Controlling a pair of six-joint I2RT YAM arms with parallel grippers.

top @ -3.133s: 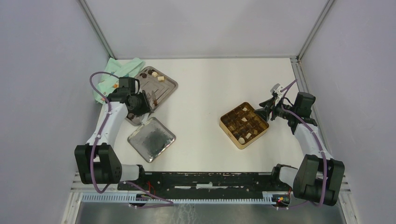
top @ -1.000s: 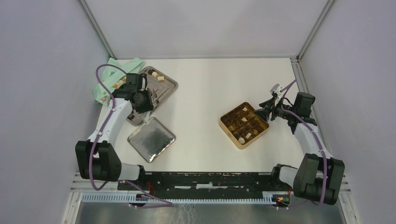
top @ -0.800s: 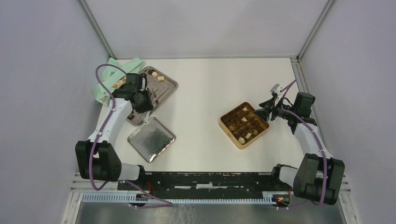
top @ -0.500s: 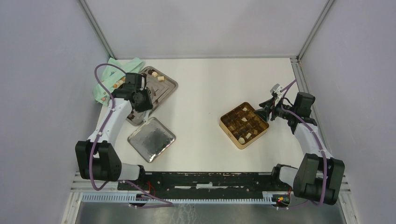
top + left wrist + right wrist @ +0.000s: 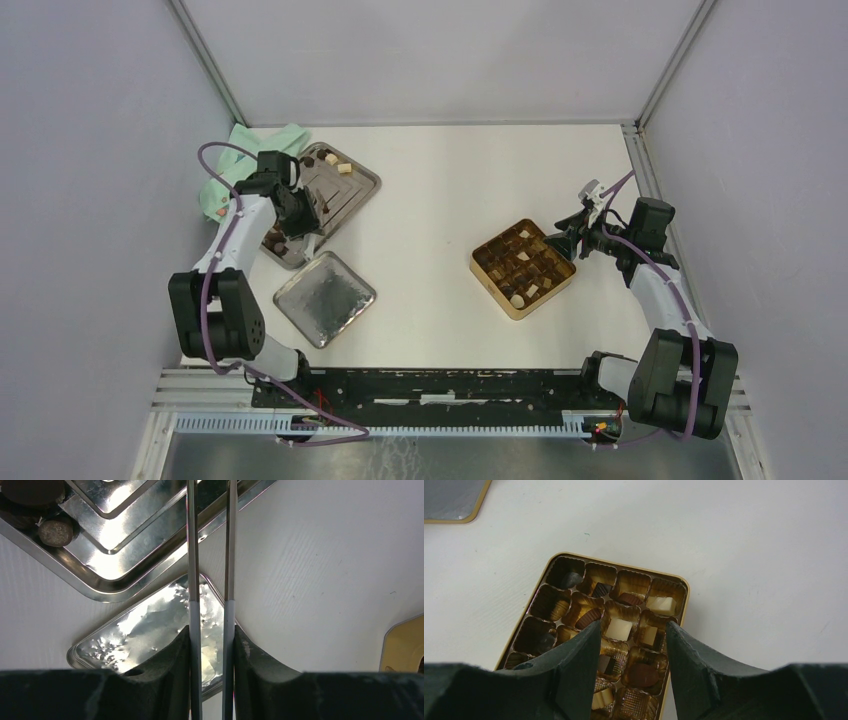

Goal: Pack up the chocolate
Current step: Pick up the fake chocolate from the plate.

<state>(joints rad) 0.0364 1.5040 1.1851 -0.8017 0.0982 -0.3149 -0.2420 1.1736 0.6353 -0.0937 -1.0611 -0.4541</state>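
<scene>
Desk [image 5: 450, 180]: white, walled on 3 sides. Two steel trays sit at ~9-10 o'clock. The big tray [image 5: 352, 195] carries the loose chocolate [image 5: 345, 168]. The small tray [image 5: 324, 297] lies just beside it at its 6 o'clock and looks bare.

Gold tin [image 5: 523, 267] sits at ~4 o'clock, well apart from the trays. Its divided cups mostly hold a piece each; a few look vacant, so prob. mid-fill. Mint bag [image 5: 235, 160] is tucked in the 10 o'clock corner, partly under the L arm.

Left gripper [image 5: 210, 640] is clenched on tweezers [image 5: 192, 545], over the gap betw. the trays. Thin blades suit such small pieces. Tips run out of the wrist view, so can't tell if they carry one. A brown piece [image 5: 56, 530] lies in the big tray's corner nearby.

Right gripper [image 5: 633, 626] is released, nothing betw. its jaws, poised over the tin's 3 o'clock side, likely to steady it.

In the way: raised tray rims and the R arm crowding the tin.
</scene>
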